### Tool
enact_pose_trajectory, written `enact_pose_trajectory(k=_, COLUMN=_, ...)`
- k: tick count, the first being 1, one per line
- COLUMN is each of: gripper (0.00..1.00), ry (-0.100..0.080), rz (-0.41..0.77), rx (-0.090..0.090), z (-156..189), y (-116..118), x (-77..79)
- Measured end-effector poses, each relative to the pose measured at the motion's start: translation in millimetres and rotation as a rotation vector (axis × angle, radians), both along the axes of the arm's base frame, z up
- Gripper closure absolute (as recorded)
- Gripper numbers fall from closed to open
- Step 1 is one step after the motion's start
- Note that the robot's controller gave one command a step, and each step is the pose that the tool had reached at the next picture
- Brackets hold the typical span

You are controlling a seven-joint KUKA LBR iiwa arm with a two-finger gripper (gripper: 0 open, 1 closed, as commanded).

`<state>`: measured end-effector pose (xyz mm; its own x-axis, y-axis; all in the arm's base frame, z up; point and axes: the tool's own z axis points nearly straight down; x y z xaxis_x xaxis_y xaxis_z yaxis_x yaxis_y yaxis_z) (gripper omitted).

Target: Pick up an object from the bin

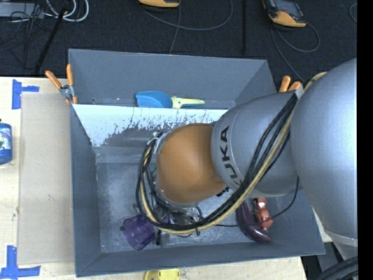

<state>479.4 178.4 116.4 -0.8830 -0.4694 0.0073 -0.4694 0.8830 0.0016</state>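
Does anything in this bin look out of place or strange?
Yes, mildly. The blue and yellow thing sits high against the back wall, apart from the purple lump and the dark curved thing on the floor near the front.

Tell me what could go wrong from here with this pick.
The orange cover hides whatever lies under the wrist, so the pick could miss unseen.
The cables loop low beside the purple lump at the front left and may snag or drag it.
The dark eggplant-like piece at the front right lies close to the arm and could get shoved.
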Motion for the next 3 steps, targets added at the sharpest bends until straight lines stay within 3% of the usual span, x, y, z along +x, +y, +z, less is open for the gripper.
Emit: enact_pose_trajectory(k=3, gripper=1.00, ry=-0.009, rz=-0.003, rx=0.003, z=44, y=1, x=0.6)
